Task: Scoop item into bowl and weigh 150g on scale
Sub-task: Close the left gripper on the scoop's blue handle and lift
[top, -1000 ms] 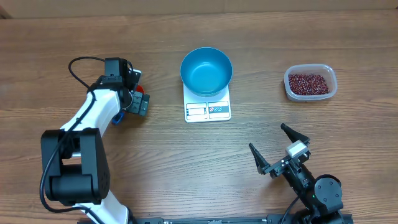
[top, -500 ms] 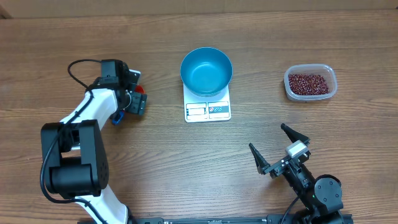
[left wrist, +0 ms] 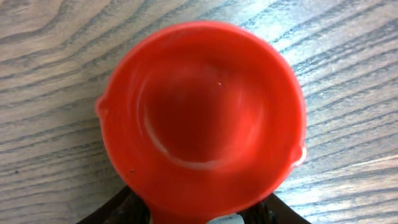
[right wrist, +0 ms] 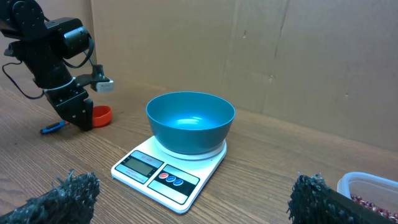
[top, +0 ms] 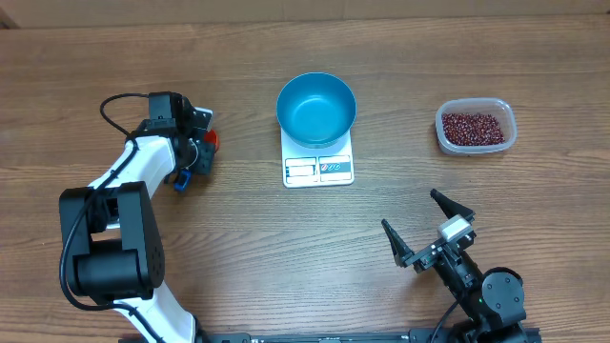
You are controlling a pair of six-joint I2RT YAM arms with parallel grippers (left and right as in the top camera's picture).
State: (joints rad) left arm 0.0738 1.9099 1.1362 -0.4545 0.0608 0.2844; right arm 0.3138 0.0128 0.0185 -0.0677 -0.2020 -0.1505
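The blue bowl (top: 316, 108) (right wrist: 189, 118) stands empty on the white scale (top: 318, 170) (right wrist: 158, 174) at mid table. The red-brown beans (top: 474, 128) fill a clear tub at the far right. A red scoop (top: 211, 140) (left wrist: 199, 112) lies on the wood at the left. My left gripper (top: 200, 154) (left wrist: 199, 214) straddles its handle just behind the cup, jaws half drawn in. A strip of light still shows between the handle and the right finger (left wrist: 280, 211). My right gripper (top: 410, 211) (right wrist: 196, 199) stays wide open and empty near the front edge, facing the scale.
The clear plastic tub (top: 511, 118) (right wrist: 367, 186) sits right of the scale. A blue tip (top: 178, 182) (right wrist: 53, 128) sticks out behind the left gripper, in line with the scoop's handle. A cardboard wall (right wrist: 280, 50) backs the table. Bare wood lies between the scale and the right arm.
The left gripper's jaws have drawn inward on either side of the red scoop's handle, and the wrist has shifted slightly left. The right arm, bowl and scale have not moved.
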